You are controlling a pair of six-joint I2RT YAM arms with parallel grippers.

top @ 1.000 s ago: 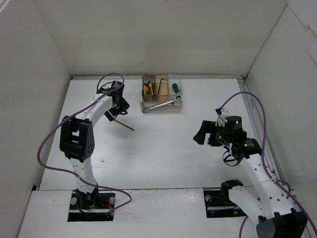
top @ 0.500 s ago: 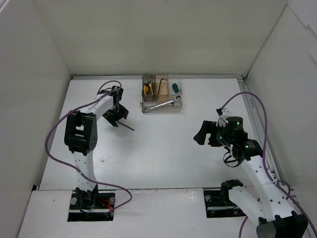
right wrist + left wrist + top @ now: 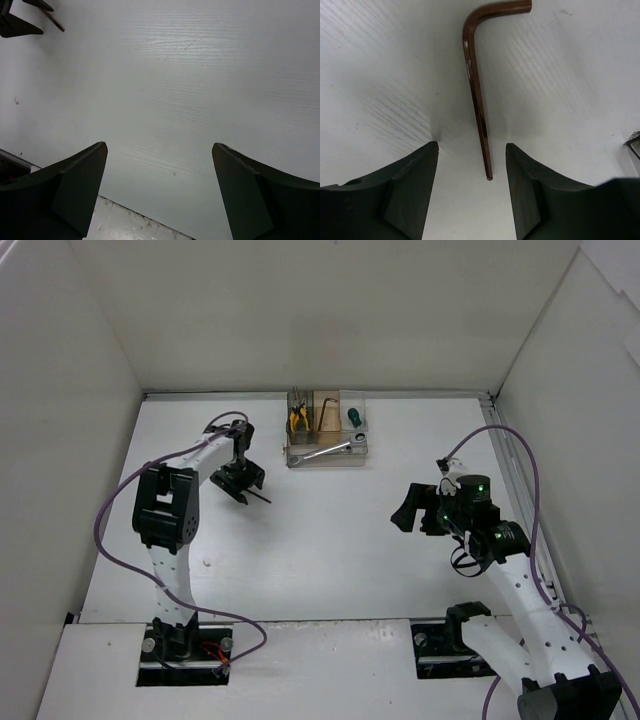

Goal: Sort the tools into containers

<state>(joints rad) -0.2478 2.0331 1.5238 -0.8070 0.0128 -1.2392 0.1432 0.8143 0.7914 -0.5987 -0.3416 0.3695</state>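
Observation:
A thin dark rod (image 3: 477, 95) with a bent far end lies flat on the white table; it also shows in the top view (image 3: 260, 497). My left gripper (image 3: 472, 145) is open and low over it. The rod's near tip lies between the fingers, touching neither. In the top view the left gripper (image 3: 240, 483) is left of the clear organizer box (image 3: 326, 455). The box holds yellow-handled pliers (image 3: 298, 418), a hex key (image 3: 326, 412), a green-handled screwdriver (image 3: 353, 418) and a silver wrench (image 3: 328, 451) in the front tray. My right gripper (image 3: 408, 508) is open and empty, above bare table (image 3: 160, 150).
White walls enclose the table on three sides. Purple cables (image 3: 110, 530) loop from both arms. In the right wrist view, the left gripper's fingers (image 3: 15, 22) and the rod's end (image 3: 52, 21) show at the top left.
My left gripper has swung toward the near side and come down over the rod's near end. The rod and the right arm have stayed in place.

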